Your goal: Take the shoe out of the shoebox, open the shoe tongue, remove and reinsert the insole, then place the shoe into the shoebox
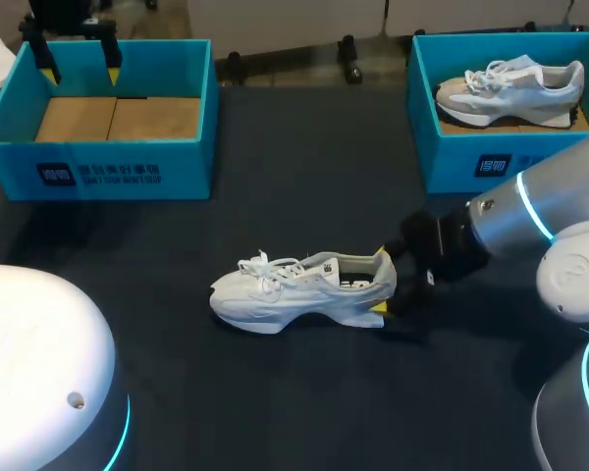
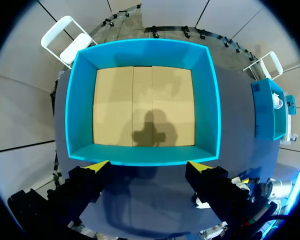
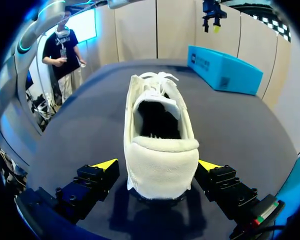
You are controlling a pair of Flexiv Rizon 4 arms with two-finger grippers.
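A white lace-up shoe [image 1: 299,287] lies on its sole in the middle of the dark table, toe to the left. My right gripper [image 1: 380,284] is at its heel, open, with one yellow tip on each side. In the right wrist view the padded heel [image 3: 162,167] fills the gap between the fingers [image 3: 104,166], and the mouth of the shoe is dark. My left gripper [image 1: 80,61] hangs open above the empty blue shoebox [image 1: 10,118] at the back left. In its own view the left gripper [image 2: 149,166] holds nothing and the box [image 2: 140,156] shows a bare cardboard floor.
A second blue box [image 1: 427,118] at the back right holds a grey and white shoe [image 1: 510,86]. My right arm [image 1: 530,221] comes in low over the table from the right. Dark table surface lies between the two boxes and in front of the shoe.
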